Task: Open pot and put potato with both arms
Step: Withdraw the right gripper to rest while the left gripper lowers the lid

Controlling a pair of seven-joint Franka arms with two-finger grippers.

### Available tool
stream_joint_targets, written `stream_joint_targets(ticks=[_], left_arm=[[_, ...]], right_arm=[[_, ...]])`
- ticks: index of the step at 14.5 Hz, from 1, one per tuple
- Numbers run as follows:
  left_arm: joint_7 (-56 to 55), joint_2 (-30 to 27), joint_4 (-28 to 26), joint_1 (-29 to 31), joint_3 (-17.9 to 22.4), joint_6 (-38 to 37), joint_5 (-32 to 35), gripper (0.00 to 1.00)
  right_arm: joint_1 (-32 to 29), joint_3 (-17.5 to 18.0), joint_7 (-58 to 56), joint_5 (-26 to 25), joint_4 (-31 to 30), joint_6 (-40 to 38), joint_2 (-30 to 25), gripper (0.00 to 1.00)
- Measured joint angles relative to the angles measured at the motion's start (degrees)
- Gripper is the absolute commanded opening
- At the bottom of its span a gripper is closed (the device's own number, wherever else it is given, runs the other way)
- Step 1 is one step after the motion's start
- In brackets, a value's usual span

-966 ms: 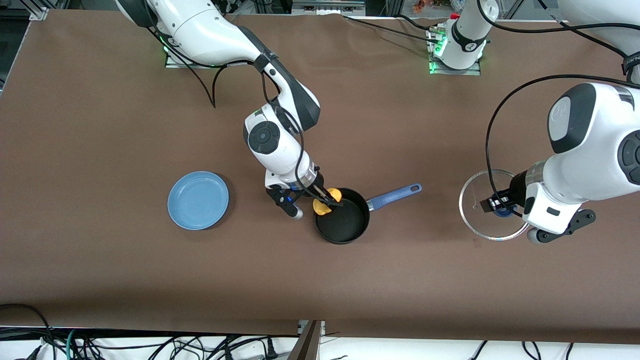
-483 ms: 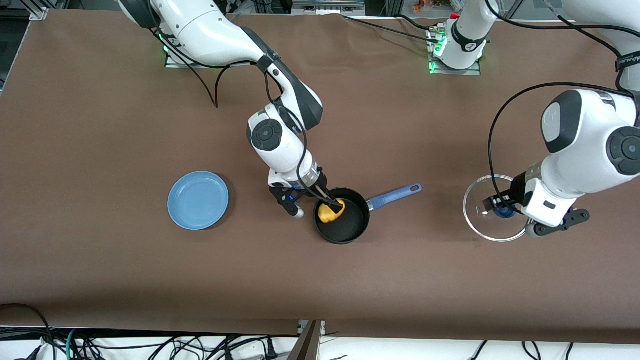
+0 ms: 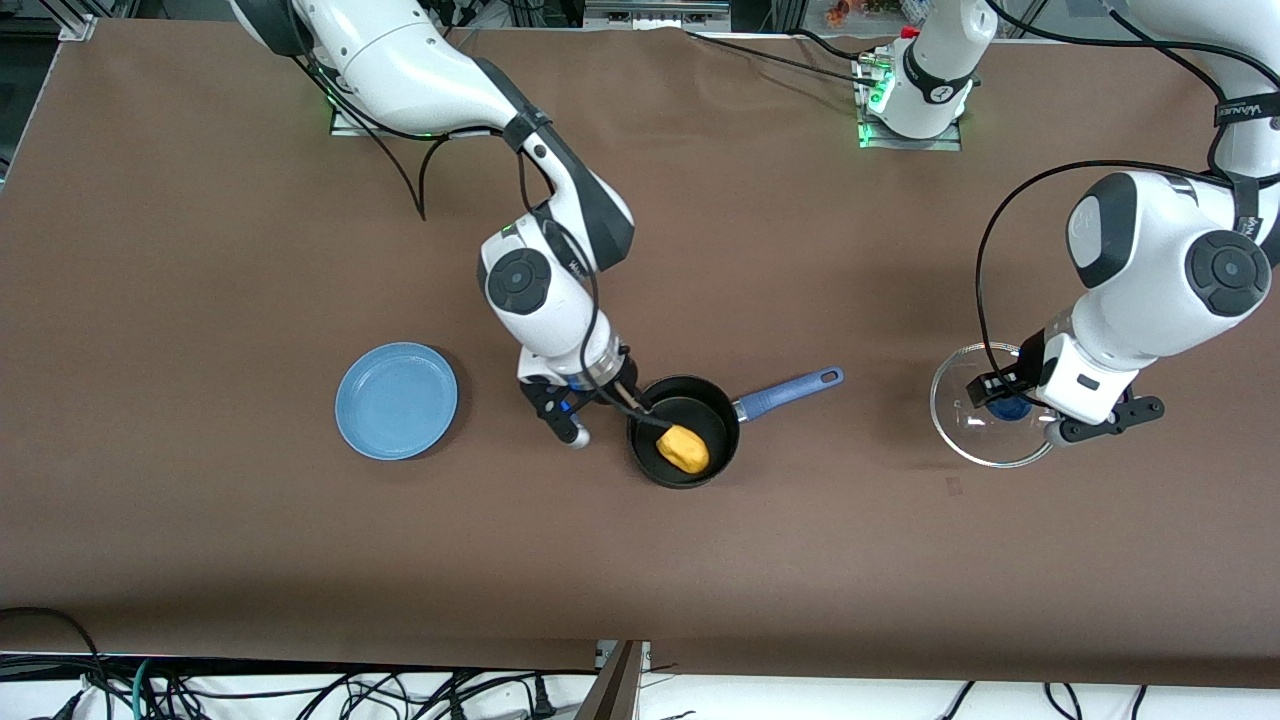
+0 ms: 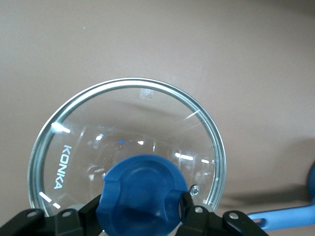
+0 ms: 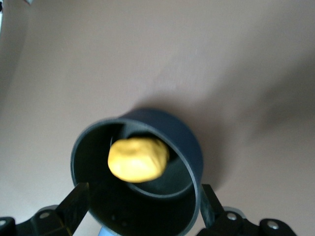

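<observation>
We see the potato (image 3: 682, 449) lying in the pot (image 3: 718, 461), our right pincer (image 3: 636, 402) spread open above its rim, our left pincer (image 3: 990, 392) clamping the lid (image 3: 958, 432) knob over the bench (image 3: 200, 520)

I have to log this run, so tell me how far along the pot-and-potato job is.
Done: the glass lid is off the pot, and the potato lies inside the pan, free of the fingers. In hand: the left tool is shut on the lid's blue knob, toward the left arm's end of the table; the right tool stands open over the pot's rim. Left: nothing of the task itself that shows; the right arm only has to pull clear, and the left arm to set the lid down and let go.
</observation>
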Motion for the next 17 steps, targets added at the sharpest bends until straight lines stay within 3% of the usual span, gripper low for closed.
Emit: stream_joint_targets(ticks=[4,8,12,17], left_arm=[[2.4,-4.0,-12.0,0.9,0.0,10.0,0.0,0.18],[2.5,-5.8,-22.0,0.8,-0.4,19.9,0.0,0.19],[2.5,-5.1,-26.4,0.8,-0.8,25.5,0.0,0.2],[2.5,2.6,-29.3,0.8,-3.8,37.0,0.0,0.2]], right_arm=[[-2.6,-3.7,-13.7,0.0,1.2,-12.7,-4.6,1.0],[-5.3,-8.8,-30.7,0.0,-4.6,-21.9,-12.6,1.0],[-5.5,-13.6,-45.5,0.0,-13.5,-28.9,-22.8,1.0],[-5.7,-17.3,-59.5,-3.9,-22.6,-34.1,-34.5,1.0]])
